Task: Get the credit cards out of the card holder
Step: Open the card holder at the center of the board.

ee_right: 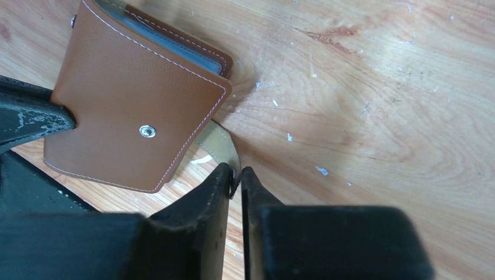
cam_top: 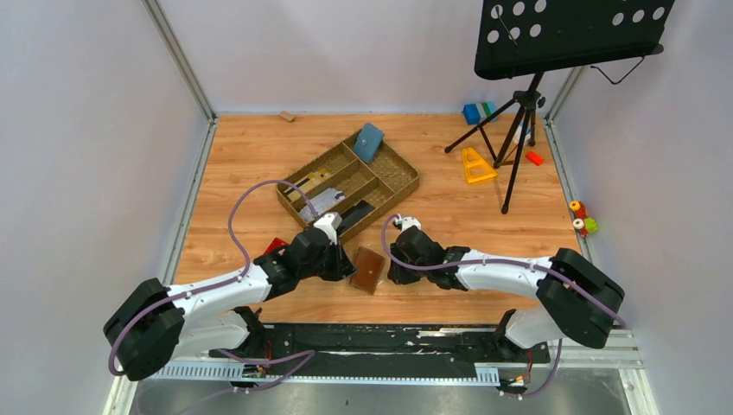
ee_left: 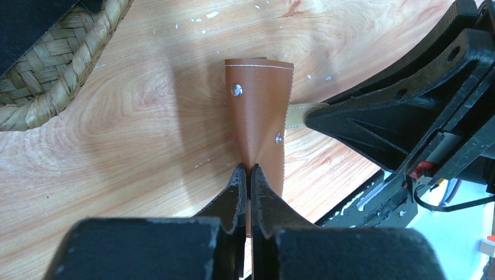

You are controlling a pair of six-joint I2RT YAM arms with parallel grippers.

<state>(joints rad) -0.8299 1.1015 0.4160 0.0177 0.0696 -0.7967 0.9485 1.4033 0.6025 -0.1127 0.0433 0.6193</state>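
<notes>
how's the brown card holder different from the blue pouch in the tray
The card holder is brown, the pouch blue-teal. The card holder is outside the woven tray; the pouch leans inside its far compartment. The left gripper clamps the card holder; nothing touches the pouch. Both are small, flat and similar in size.

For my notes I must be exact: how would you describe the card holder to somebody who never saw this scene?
On the wooden table, on the near side of the woven tray, the left gripper pinches the card holder and the right gripper its tab. It is brown, folded, white-stitched with a metal snap; the similar-sized pouch in the tray is blue-teal.
</notes>
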